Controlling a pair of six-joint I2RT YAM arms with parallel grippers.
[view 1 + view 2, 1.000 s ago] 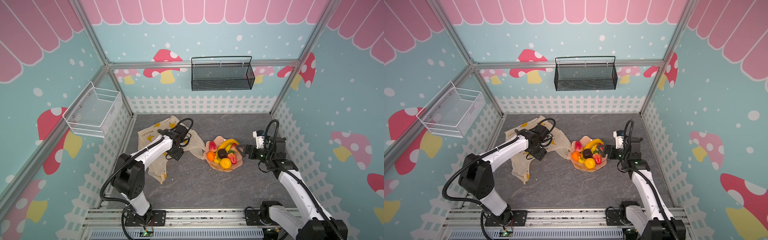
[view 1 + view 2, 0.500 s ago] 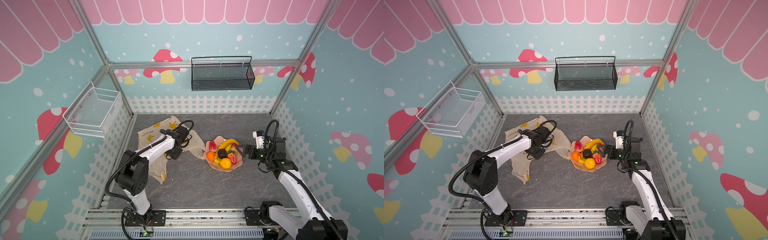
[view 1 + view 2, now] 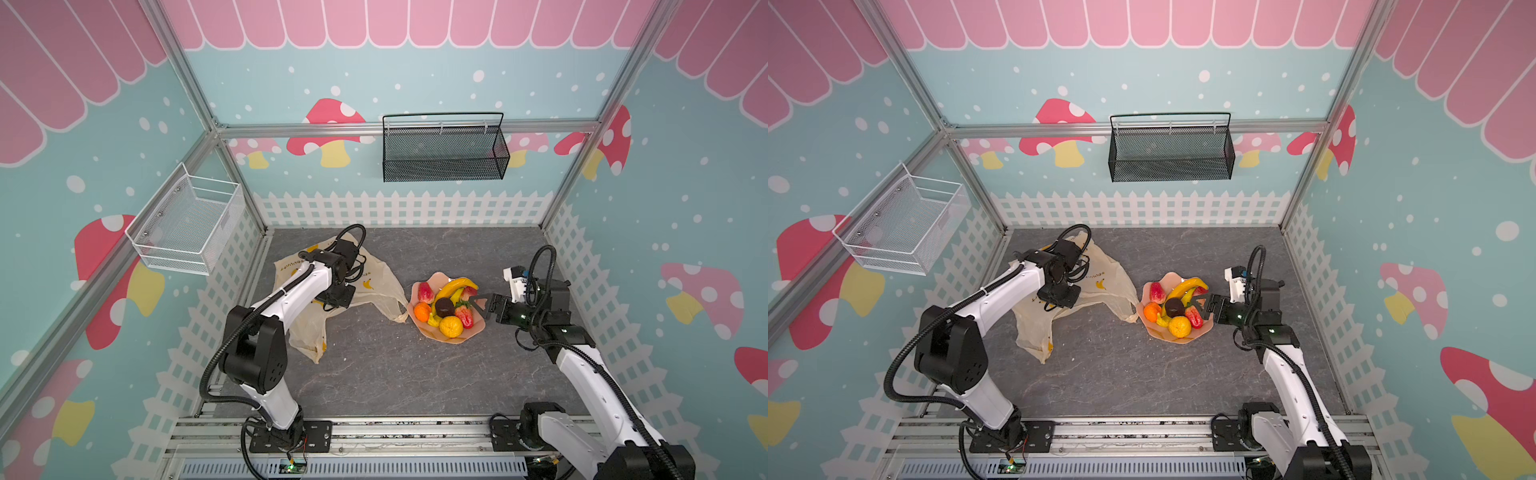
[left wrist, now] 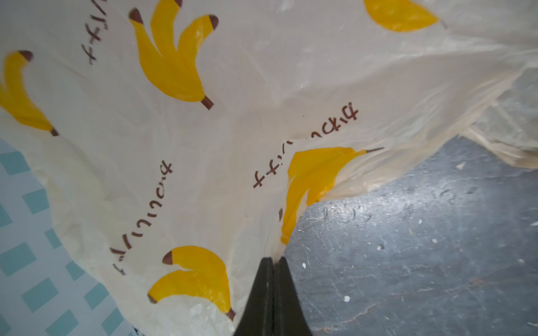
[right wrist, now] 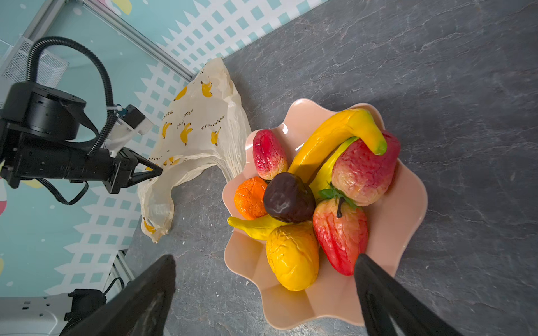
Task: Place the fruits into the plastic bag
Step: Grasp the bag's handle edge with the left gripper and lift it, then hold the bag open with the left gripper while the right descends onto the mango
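Note:
The plastic bag lies crumpled at the left of the grey table, cream with printed bananas. My left gripper is shut, pinching the bag's edge between its black fingertips. The fruits lie piled on a pink wavy plate just right of the bag: a long banana, a dark round piece, an orange, a yellow-orange one and three red ones. My right gripper stands wide open at the plate's right rim, holding nothing.
A black mesh basket hangs on the back wall and a white wire basket on the left wall. A white picket fence strip borders the grey table. One bag handle reaches to the plate's left rim.
My left gripper has closed onto the bag's edge. The left arm has shifted slightly over the bag. The right arm has shifted slightly toward the front; the plate and fruits have not moved.

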